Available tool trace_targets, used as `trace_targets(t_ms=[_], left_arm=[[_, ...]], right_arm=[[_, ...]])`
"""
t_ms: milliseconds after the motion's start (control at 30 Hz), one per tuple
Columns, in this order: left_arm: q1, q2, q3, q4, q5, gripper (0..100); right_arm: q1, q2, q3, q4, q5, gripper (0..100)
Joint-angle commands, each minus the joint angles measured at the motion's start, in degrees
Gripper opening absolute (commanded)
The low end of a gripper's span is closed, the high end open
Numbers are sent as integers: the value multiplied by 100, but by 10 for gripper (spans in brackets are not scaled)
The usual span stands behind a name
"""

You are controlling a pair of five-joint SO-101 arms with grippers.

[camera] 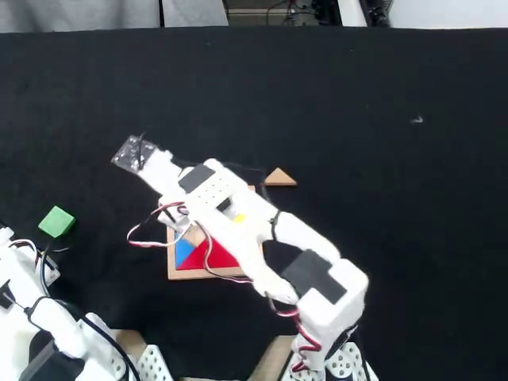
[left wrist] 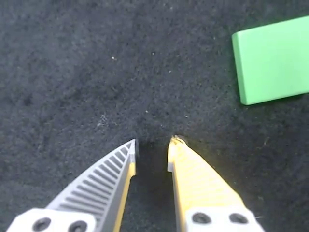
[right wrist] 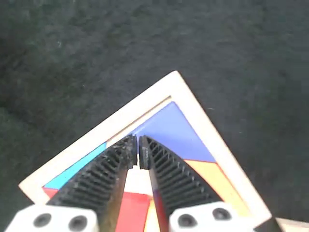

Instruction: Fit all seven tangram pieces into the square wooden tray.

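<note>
On the black worktop [camera: 397, 198], the green piece [left wrist: 273, 60] lay loose just beside your left fingers [left wrist: 193, 179], on the yellow finger's side; these stood slightly spread, empty. Your right fingers [right wrist: 169, 169], pressed together, hung over the tray [right wrist: 145, 104] corner.

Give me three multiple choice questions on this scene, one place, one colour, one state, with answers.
1. Where is the green piece? A held by a tool; B on the black table; C atop an arm.
2. What colour is the loose triangle? A tan; B purple; C white.
3. The left tool is: A open, empty; B shut on the green piece; C shut on the loose triangle.
Answers: B, bare table surrounds it; A, it looks tan; A, its fingertips stand apart over the table.
</note>
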Motion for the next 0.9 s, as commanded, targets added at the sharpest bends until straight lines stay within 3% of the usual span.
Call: trace_targets(t_ms=[0, 167, 300, 533, 867], left_arm=[[84, -62, -13, -70, -26, 122], [84, -62, -13, -70, -26, 123], [84, -62, -13, -70, -26, 123], [84, -62, -13, -53, -26, 122], [84, -62, -13, -62, -26, 123]], right_arm=[[299, -901, -4, 211, -62, 11], [782, -2097, 585, 202, -70, 11], [624, -2352, 1516, -237, -62, 11], [-62, -1209, 1473, -624, -229, 11], [-88, -22, 462, -431, -378, 11]])
